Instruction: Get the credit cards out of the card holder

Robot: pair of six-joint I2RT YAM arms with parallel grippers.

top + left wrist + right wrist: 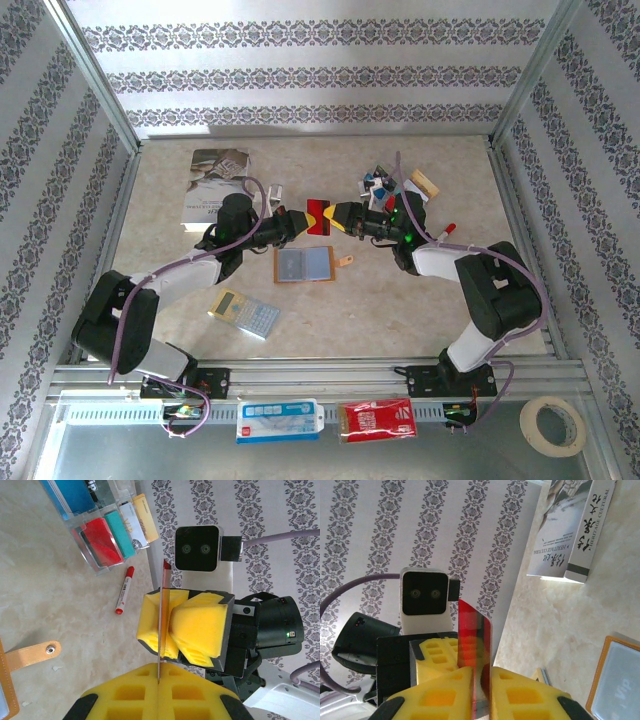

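A red credit card point(318, 212) is held on edge in the air between my two grippers at mid-table. My left gripper point(159, 680) is shut on its near edge; the card point(162, 620) runs straight out from the closed pads. My right gripper point(481, 680) faces it with the card point(475, 640) between its fingers, and its jaws stand slightly apart, with a gap beside the card. Below them the orange-tan card holder point(303, 264) lies open and flat, blue-grey panels up, tab point(30, 655) to the right.
A clear box of cards point(100, 530) and a red marker point(124, 590) lie at the back right. A grey book point(215, 185) lies back left and a calculator point(245, 313) front left. A tape roll point(553, 424) sits beyond the front rail.
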